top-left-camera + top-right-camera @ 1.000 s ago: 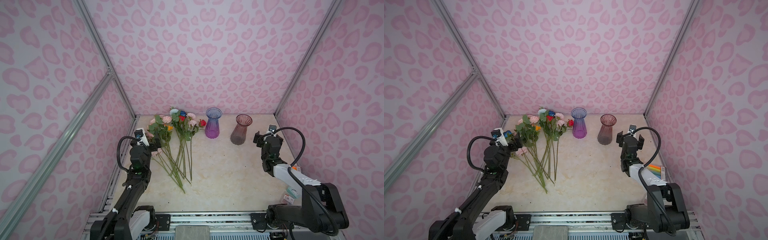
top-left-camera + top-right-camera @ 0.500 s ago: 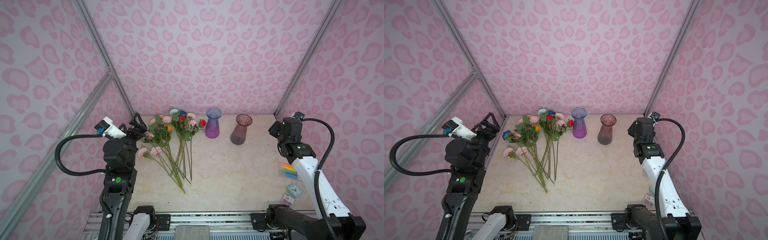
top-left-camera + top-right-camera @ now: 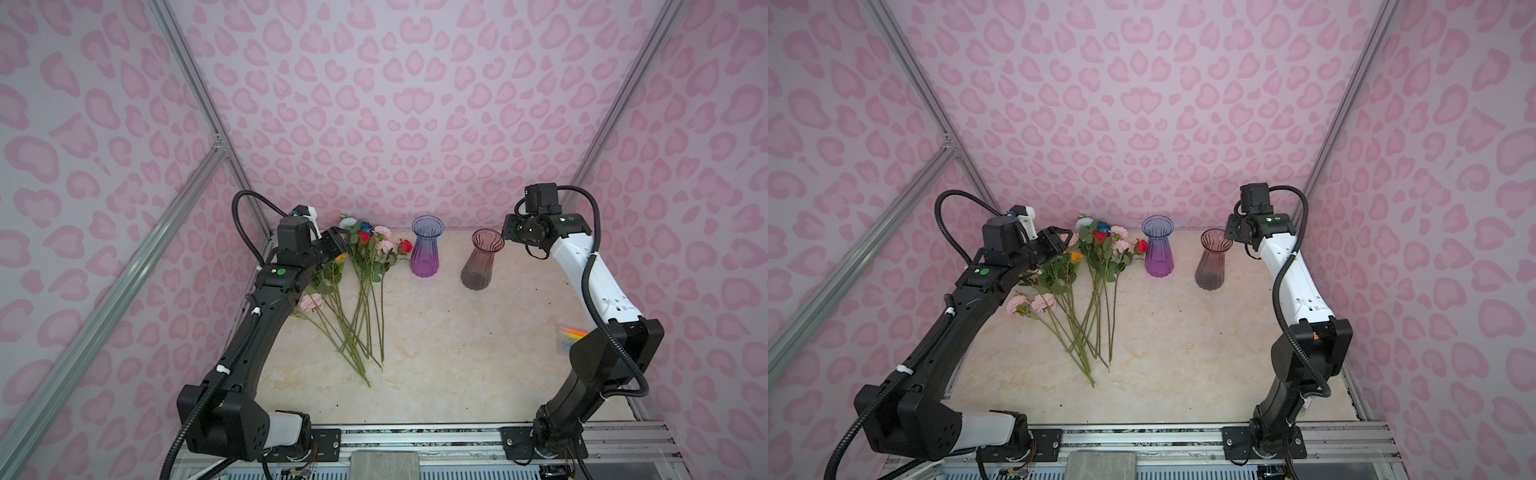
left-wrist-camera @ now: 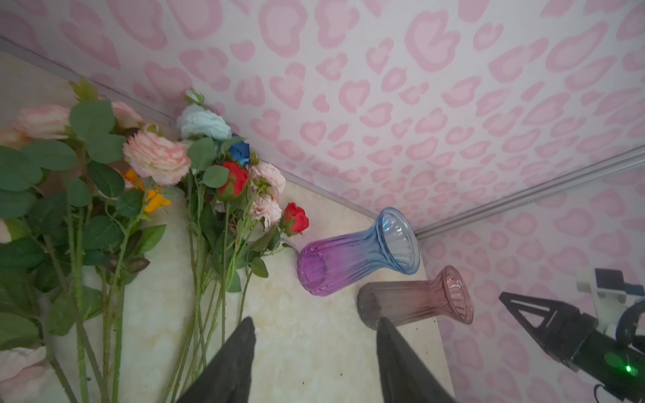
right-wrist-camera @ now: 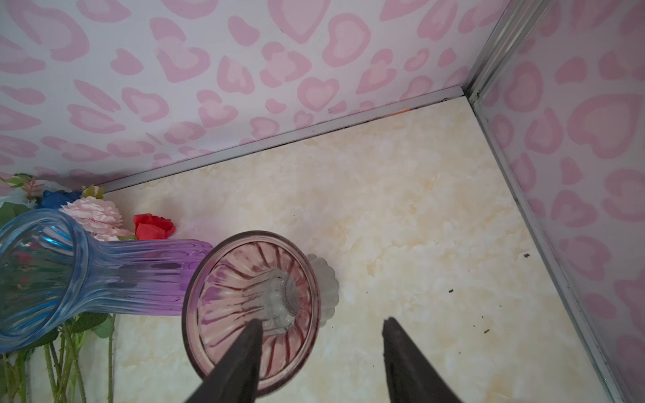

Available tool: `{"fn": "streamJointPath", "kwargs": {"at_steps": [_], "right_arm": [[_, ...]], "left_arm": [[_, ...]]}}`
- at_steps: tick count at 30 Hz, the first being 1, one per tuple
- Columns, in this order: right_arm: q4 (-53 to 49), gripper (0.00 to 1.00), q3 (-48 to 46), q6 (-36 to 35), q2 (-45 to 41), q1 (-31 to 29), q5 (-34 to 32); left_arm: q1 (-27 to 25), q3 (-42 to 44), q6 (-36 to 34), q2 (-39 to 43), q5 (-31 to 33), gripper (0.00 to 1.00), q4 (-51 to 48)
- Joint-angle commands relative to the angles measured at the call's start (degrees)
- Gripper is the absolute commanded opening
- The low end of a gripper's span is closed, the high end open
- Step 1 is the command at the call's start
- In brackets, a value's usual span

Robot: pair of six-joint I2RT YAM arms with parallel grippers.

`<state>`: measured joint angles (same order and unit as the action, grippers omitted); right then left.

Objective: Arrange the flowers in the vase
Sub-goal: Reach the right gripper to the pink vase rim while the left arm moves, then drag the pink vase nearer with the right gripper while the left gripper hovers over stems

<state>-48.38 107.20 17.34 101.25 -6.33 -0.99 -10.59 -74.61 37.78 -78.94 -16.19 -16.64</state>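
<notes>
"While both arms hang at the back, which is closer to the flowers (image 3: 365,282)?"

"The left one, by far. See, the left gripper (image 3: 337,244) hovers right over the heads. The bunch lies flat on the table (image 3: 457,353), heads to the back wall (image 3: 395,124), stems running toward the front. I'd say it must come down and forward to reach bare stem."

"Holding anything?"

"No. Its wrist view shows the fingers (image 4: 237,359) apart with only tabletop between them, a gap you can't see from above. Across the way, the right gripper (image 5: 323,320) is likewise parted and empty, above the rim of the maroon vase (image 3: 482,262), next to the blue-purple vase (image 3: 426,249)."

"Anything in the vases?"

"The right wrist view looks straight down the maroon one, and it's empty. Only the top views show where the stems end."
</notes>
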Motion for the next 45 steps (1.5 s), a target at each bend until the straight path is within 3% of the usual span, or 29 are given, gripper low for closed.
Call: {"fn": "streamJointPath", "kwargs": {"at_steps": [1,4,12,24,37,45], "right_arm": [[-4.7,0.55,1.4,-1.9,2.0,-0.1,2.5],[-5.4,0.5,1.7,-1.7,4.0,-0.1,7.5],[-5.2,0.45,1.6,0.2,7.2,1.4,10.7],[-5.2,0.21,5.5,2.7,12.4,1.9,13.4],[-3.5,0.0,2.4,4.3,9.4,1.9,15.8],[1.7,0.0,-6.1,6.1,1.4,0.6,21.0]], "left_arm": [[-2.2,0.3,-1.2,-0.9,-5.3,0.56,-0.8],[-4.0,1.0,-1.8,-0.7,-6.1,0.56,-0.9],[-4.1,1.4,-3.4,1.4,-5.6,0.59,-1.7],[-1.8,2.1,-2.7,1.1,-5.7,0.6,-1.3],[0.4,2.7,-1.5,1.1,-7.7,0.59,-0.3],[0.8,2.8,-1.8,0.7,-7.5,0.58,-0.2]]}}
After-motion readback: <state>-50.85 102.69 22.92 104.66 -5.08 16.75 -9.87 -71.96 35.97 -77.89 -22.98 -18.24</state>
